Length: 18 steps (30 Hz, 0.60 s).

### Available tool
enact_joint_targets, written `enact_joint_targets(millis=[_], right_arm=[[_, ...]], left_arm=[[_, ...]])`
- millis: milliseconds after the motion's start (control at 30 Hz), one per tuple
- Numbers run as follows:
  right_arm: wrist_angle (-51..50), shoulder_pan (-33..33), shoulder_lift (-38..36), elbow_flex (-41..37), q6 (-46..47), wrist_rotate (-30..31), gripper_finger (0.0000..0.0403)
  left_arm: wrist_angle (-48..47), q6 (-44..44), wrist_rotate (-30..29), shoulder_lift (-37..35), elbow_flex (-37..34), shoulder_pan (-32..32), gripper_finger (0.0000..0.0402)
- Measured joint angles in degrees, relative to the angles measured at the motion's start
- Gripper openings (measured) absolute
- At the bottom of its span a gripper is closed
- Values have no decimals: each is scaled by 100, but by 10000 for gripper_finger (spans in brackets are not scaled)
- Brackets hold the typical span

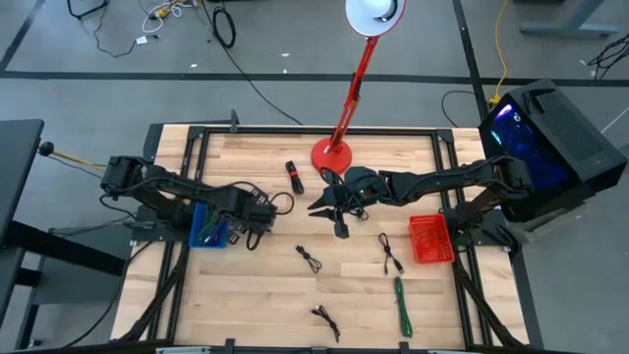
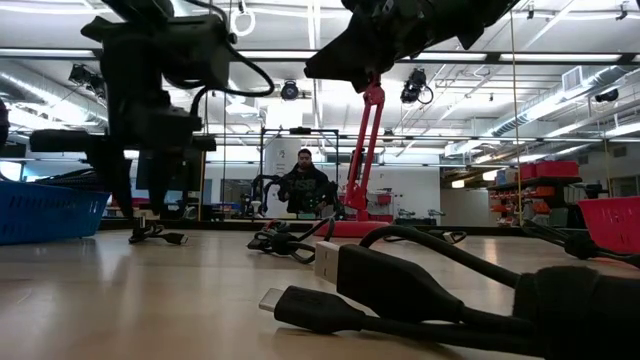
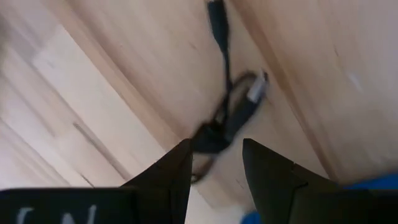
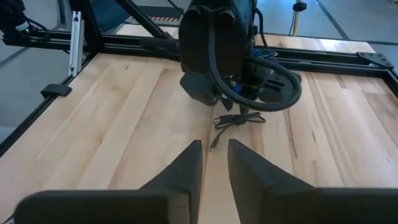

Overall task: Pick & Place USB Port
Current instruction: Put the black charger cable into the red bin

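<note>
The high view showed the wooden table [image 1: 265, 295] with the two dark arms reaching toward its middle. A red lamp [image 1: 339, 118] stood on its round base at the far edge. The left arm came in past a blue bin [image 1: 208, 228], and the left gripper [image 1: 257, 234] hung over a small black USB cable [image 1: 254, 239] lying just beside that bin. In the left wrist view the cable [image 3: 227, 112] lay coiled on the wood directly below the fingers [image 3: 168, 180], which stood apart with a clear gap between them and held nothing. The right gripper [image 1: 322, 208] hovered near the lamp base, well apart from a red basket [image 1: 429, 239] at the table's right edge. In the right wrist view its fingers [image 4: 186, 168] stood slightly apart with bare wood between them, gripping nothing, and pointed across at the left arm and the cable beneath it. A green cable [image 1: 402, 305] lay near the front edge, other black cables [image 1: 310, 259] were scattered across the table's front half, and a bundled black cable with a red strap lay near the lamp.
</note>
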Motion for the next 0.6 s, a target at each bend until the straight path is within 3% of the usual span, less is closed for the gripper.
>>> enact_joint_targets(millis=[233,467,600], right_arm=[[-2,0,0,0,-26,1,78],[-11,0,0,0,-74,0,78],[-20,0,-2,0,-87,1,78]], left_arm=[[312,169,270,114,-78,167,147],[396,224,364,706,-44,181,139],[404,141,338,901,-28,176,77]])
